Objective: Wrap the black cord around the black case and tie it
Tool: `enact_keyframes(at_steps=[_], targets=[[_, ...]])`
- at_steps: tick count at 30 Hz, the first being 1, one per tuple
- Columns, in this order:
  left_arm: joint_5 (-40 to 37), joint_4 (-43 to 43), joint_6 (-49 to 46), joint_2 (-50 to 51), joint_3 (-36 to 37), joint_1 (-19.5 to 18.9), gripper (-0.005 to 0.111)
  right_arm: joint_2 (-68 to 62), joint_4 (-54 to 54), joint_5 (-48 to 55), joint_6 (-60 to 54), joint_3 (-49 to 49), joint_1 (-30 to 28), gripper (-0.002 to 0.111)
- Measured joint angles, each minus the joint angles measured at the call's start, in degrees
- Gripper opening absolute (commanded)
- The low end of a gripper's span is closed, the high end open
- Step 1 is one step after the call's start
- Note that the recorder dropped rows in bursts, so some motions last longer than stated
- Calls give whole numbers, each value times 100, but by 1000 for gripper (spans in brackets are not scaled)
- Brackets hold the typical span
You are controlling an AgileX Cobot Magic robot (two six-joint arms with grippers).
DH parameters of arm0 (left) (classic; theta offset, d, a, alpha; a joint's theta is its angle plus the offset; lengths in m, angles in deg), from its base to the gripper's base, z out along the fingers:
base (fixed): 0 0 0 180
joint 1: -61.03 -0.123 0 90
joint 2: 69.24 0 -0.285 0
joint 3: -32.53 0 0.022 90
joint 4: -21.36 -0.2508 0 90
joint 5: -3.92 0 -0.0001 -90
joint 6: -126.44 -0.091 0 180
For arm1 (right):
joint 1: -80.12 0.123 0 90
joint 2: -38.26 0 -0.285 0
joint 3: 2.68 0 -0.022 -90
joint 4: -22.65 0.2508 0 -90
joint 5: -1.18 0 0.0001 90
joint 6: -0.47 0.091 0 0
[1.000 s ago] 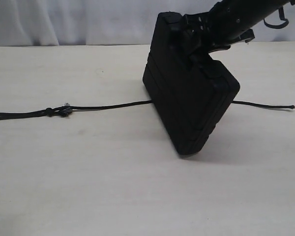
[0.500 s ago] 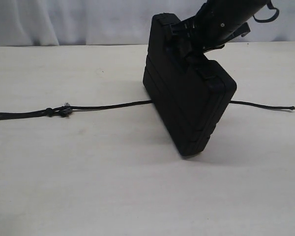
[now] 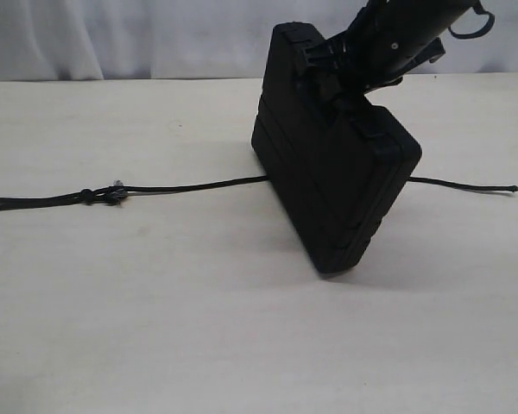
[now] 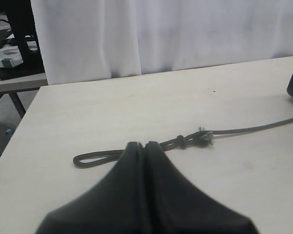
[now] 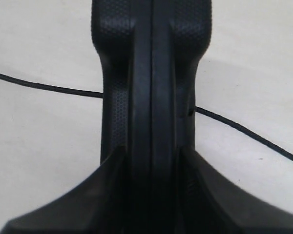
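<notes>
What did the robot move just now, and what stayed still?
The arm of the right gripper tilted up steeper; the gripper stayed astride the top edge of the black case. The case only rocked a little. The black cord lay unmoved on the table.

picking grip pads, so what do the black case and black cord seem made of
Black case: probably moulded hard plastic, matte; the right wrist view shows pebbled texture and a parting seam. Black cord: seemingly braided textile fibre, dull; frayed tuft beside its knot.

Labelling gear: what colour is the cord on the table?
Black; the cord shows best in the exterior view.
</notes>
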Motion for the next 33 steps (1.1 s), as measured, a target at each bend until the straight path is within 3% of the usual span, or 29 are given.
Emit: enact_keyframes(at_steps=[18,23,33], targets=[[0,0,0,0,0,0,0,0,59,-105,0,0,0,33],[0,0,0,0,0,0,0,0,86,-147,0,0,0,45],[0,0,0,0,0,0,0,0,86,-183,0,0,0,46]])
